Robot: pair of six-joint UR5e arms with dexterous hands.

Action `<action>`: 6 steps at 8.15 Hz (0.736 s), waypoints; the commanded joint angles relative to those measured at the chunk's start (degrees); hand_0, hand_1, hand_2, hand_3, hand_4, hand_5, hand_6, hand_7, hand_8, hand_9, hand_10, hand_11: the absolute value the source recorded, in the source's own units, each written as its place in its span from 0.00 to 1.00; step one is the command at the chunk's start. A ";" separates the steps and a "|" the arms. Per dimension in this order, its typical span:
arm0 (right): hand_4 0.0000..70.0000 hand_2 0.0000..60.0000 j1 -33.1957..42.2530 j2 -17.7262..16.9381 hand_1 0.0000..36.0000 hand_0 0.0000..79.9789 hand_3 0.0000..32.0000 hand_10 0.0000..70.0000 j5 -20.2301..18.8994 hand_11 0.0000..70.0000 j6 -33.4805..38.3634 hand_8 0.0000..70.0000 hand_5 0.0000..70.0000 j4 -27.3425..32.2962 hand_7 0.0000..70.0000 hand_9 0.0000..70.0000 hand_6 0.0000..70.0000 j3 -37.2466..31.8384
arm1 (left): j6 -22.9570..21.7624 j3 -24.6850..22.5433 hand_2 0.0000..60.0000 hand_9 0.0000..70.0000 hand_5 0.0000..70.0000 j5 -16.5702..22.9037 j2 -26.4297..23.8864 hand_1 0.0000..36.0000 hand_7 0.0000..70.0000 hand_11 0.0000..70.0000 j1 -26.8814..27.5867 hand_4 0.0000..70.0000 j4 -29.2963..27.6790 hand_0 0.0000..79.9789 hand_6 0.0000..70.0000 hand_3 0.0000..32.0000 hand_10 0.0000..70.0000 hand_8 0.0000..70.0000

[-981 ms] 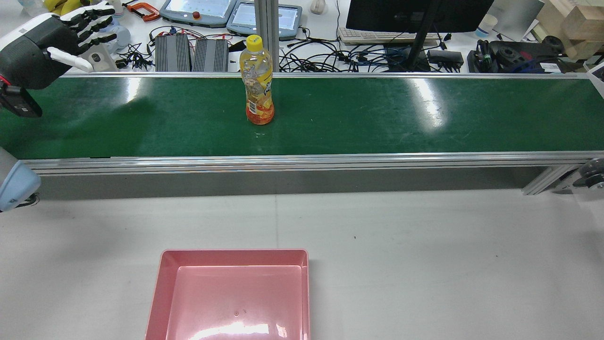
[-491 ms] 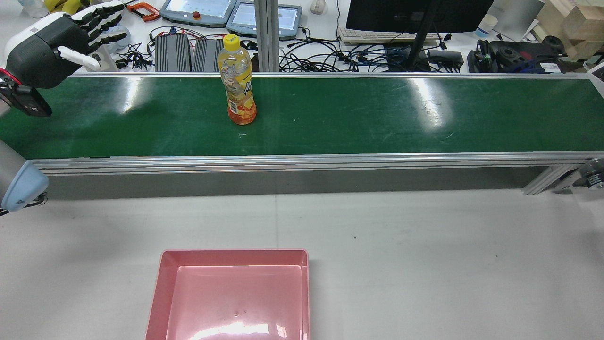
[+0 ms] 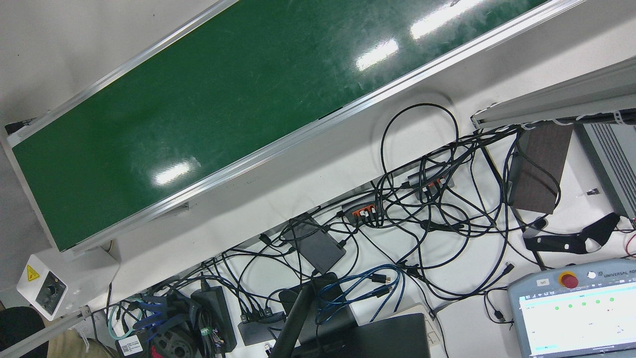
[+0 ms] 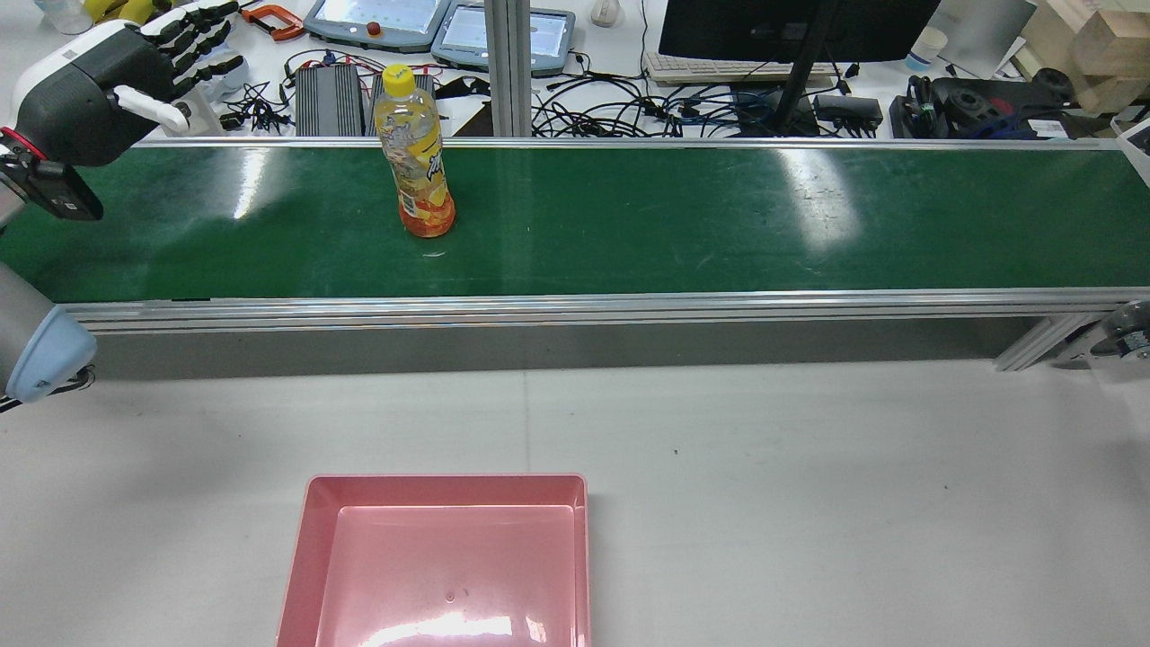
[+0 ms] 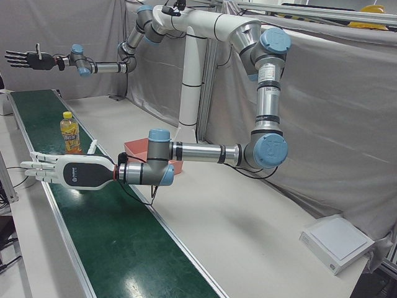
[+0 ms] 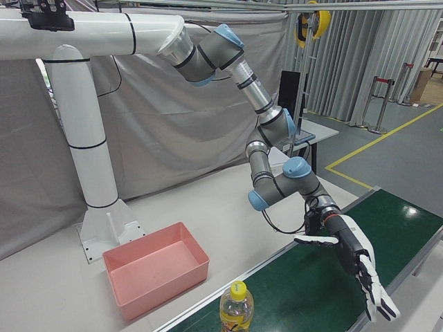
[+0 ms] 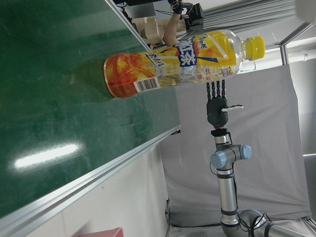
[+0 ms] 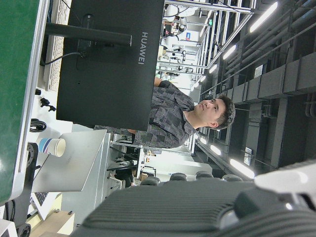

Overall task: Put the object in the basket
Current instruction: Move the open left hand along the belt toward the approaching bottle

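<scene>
A yellow-capped bottle of orange drink (image 4: 415, 153) stands upright on the green conveyor belt (image 4: 719, 216). It also shows in the left hand view (image 7: 182, 64) and the left-front view (image 5: 69, 133). My left hand (image 4: 99, 90) hovers open over the belt's left end, palm toward the bottle and well apart from it; the right-front view (image 6: 349, 259) shows its fingers spread. My right hand (image 5: 28, 59) is open and empty, high beyond the belt's other end. The empty pink basket (image 4: 310, 539) sits on the white table in front of the belt.
Behind the belt lies a bench with cables, teach pendants (image 4: 377, 22) and a monitor (image 4: 791, 27). An aluminium rail (image 4: 575, 310) edges the belt's near side. The white table (image 4: 809, 503) spreads around the basket.
The bottle has travelled left along the belt toward my left hand. The left hand has risen slightly and shifted a little right.
</scene>
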 commanded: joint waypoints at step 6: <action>0.00 0.00 0.00 0.00 0.00 0.00 0.00 0.00 0.03 0.00 0.00 0.00 0.00 0.01 0.00 0.00 0.00 0.00 | 1.63 0.22 0.00 0.06 0.19 0.41 0.31 0.12 0.06 0.18 2.82 0.11 -0.98 0.65 0.00 0.00 0.11 0.05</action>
